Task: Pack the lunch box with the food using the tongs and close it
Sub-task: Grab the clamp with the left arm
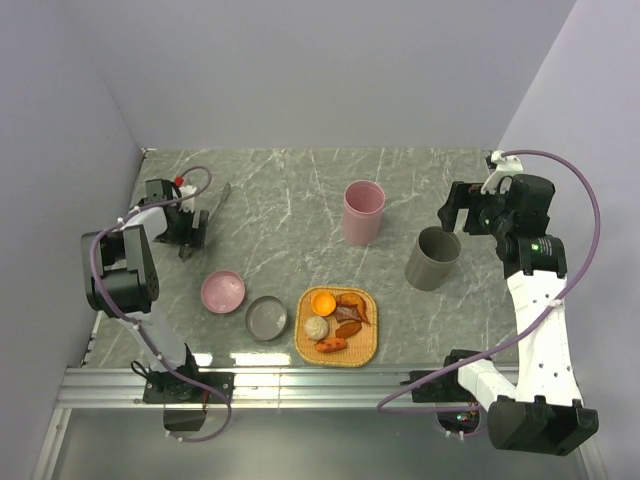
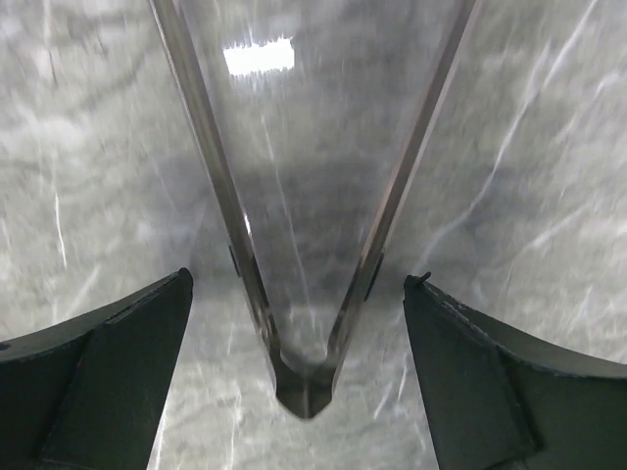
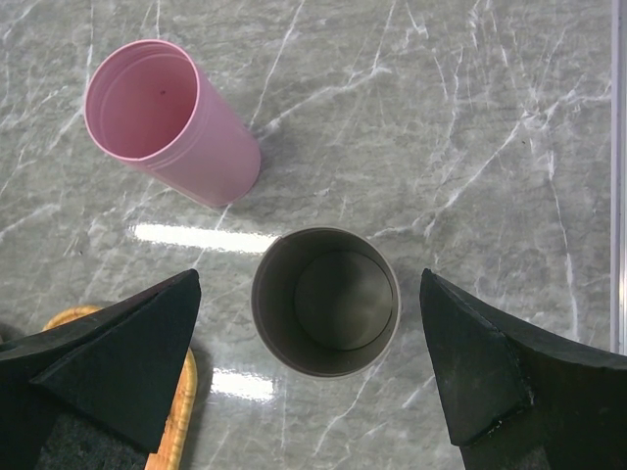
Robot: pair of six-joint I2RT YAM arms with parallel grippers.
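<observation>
The silver tongs [image 2: 306,377] lie on the marble with their joined end toward me and their two arms spreading away. My left gripper [image 2: 299,284] is open and straddles that joined end, with clear gaps on both sides. From above, the tongs [image 1: 218,200] show at the far left beside the left gripper [image 1: 190,235]. My right gripper [image 3: 312,284] is open and hovers over the upright tall grey cup [image 3: 325,301], not touching it. The pink cup [image 3: 171,122] stands behind it. The pink dish [image 1: 222,291] and grey dish [image 1: 266,319] sit near the food, which includes an orange ball [image 1: 323,302], a beige ball [image 1: 316,327] and brown bits [image 1: 352,310].
The food rests in a square woven tray [image 1: 366,352] at the front centre, its edge showing in the right wrist view [image 3: 181,411]. Grey walls close the table at the back and the left. A metal rail [image 1: 300,378] runs along the near edge.
</observation>
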